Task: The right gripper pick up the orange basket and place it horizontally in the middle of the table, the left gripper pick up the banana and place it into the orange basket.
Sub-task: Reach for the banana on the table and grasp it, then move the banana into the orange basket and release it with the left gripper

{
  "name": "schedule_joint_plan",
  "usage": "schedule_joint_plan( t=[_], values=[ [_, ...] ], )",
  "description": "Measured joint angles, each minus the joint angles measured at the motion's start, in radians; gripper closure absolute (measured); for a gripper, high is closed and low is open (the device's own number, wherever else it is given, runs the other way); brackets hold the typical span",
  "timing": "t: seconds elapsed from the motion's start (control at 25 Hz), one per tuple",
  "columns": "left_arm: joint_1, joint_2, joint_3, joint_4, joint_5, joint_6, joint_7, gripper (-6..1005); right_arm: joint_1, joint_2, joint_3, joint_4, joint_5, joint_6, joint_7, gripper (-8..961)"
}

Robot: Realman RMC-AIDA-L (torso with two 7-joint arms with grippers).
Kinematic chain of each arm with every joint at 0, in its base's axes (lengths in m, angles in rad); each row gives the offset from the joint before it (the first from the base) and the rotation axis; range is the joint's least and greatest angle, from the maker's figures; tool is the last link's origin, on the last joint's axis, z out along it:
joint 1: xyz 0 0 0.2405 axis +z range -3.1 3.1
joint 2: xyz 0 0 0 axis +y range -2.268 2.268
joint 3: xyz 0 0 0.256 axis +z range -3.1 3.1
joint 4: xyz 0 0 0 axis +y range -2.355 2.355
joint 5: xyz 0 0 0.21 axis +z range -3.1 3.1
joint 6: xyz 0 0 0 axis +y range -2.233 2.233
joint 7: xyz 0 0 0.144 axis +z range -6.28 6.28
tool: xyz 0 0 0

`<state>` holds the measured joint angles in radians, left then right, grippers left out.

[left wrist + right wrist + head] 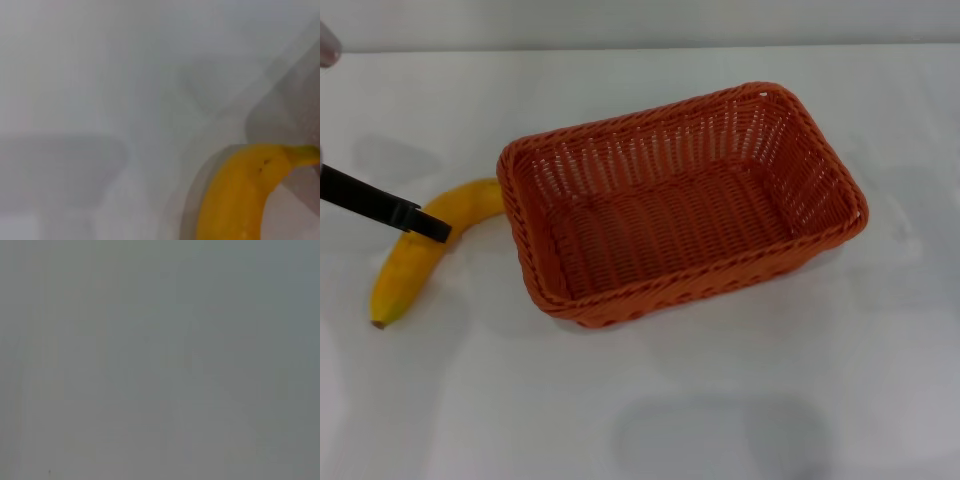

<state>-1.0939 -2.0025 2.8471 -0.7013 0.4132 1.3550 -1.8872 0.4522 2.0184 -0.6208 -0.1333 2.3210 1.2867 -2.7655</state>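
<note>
The orange basket lies flat in the middle of the white table, its long side running left to right and slightly skewed, with nothing inside. The banana lies on the table just left of the basket, its stem end near the basket's left rim and its brown end toward the front. My left gripper reaches in from the left as a slim black bar and its tip sits across the banana's middle. In the left wrist view the banana is close by. The right gripper is out of view.
Bare white tabletop surrounds the basket at the front and right. The table's far edge runs along the back. The right wrist view shows only a plain grey surface.
</note>
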Motion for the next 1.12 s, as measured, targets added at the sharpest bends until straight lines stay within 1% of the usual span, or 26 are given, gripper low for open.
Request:
schedule_joint_plan(
  t=[0.12,0.28,0.44,0.48,0.52,0.64,0.68,0.72,0.8,0.84,0.88,0.96,1.04,1.08,1.12],
  values=[
    [0.007,0.011,-0.001,-0.008,-0.024,0.0,-0.001,440,-0.003,0.0,0.0,0.0,0.001,0.001,0.007,81],
    [0.019,0.018,-0.001,-0.046,-0.081,0.006,-0.001,519,-0.005,0.0,0.01,0.0,0.002,0.002,0.01,81],
    [0.046,0.031,-0.002,-0.125,-0.168,0.015,-0.009,505,-0.008,0.0,0.023,0.002,0.003,0.002,0.01,81],
    [0.046,0.031,-0.002,-0.125,-0.168,0.015,-0.009,501,-0.009,-0.001,0.023,0.003,0.003,0.002,0.01,81],
    [0.062,0.041,-0.002,-0.189,-0.245,0.016,-0.011,498,-0.009,-0.002,0.024,0.003,0.003,0.002,0.01,81],
    [0.062,0.052,-0.001,-0.248,-0.372,0.033,0.015,487,-0.009,-0.004,0.031,0.002,0.003,0.001,0.011,81],
    [0.057,0.054,-0.001,-0.275,-0.44,0.055,0.039,484,-0.009,-0.004,0.041,0.002,0.003,0.001,0.011,81],
    [0.052,0.054,-0.001,-0.289,-0.478,0.07,0.054,480,-0.008,-0.003,0.048,0.002,0.003,0.001,0.011,81],
    [0.027,0.052,0.0,-0.325,-0.596,0.146,0.116,473,-0.007,-0.002,0.06,0.002,0.004,0.001,0.011,81],
    [-0.004,0.045,0.0,-0.337,-0.657,0.201,0.158,470,-0.007,-0.001,0.062,0.003,0.003,0.001,0.011,81],
    [-0.02,0.041,0.001,-0.339,-0.672,0.22,0.171,466,-0.006,-0.001,0.062,0.003,0.003,0.001,0.011,81],
    [-0.075,0.022,0.001,-0.343,-0.69,0.254,0.206,459,-0.005,0.0,0.062,0.003,0.003,0.001,0.011,81],
    [-0.129,-0.005,0.001,-0.342,-0.666,0.262,0.236,452,-0.002,0.0,0.063,0.004,0.004,0.001,0.011,81],
    [-0.176,-0.029,0.001,-0.339,-0.627,0.264,0.267,448,0.0,0.001,0.063,0.004,0.003,0.001,0.011,81],
    [-0.213,-0.048,0.001,-0.336,-0.588,0.264,0.29,445,0.002,0.002,0.063,0.005,0.003,-0.001,0.012,81]
  ],
)
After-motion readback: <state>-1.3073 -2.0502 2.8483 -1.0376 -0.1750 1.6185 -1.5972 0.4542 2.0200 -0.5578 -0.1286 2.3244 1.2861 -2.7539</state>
